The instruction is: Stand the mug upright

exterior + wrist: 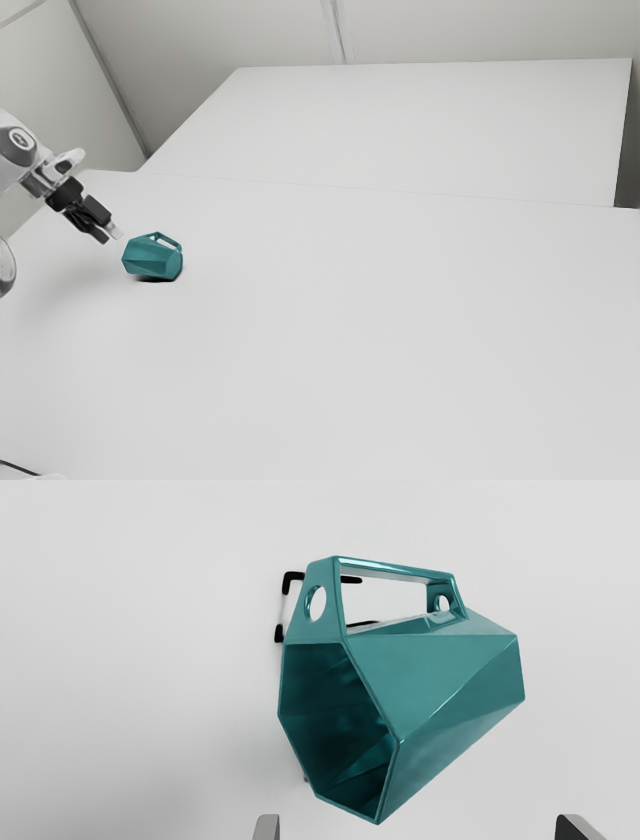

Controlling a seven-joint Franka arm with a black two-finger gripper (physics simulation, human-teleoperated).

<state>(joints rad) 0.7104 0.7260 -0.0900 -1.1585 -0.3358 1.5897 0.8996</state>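
Observation:
Above the table, at the exterior view's left, my black gripper [115,236] points down toward the mug. A teal faceted mug [153,258] lies on its side just beyond the fingertips, its handle upward. In the wrist view the gripper [417,827] is open, its two fingertips wide apart at the bottom edge with nothing held between them. The mug [430,680] shows its dark open mouth and its looped handle there, and its rim comes close to the fingertips. Whether a fingertip touches it, I cannot tell.
The mug lies on a broad white table [380,330]. Behind it stands another white surface [420,130], reaching back toward the walls. A dark cable [18,467] shows at the exterior view's lower left corner.

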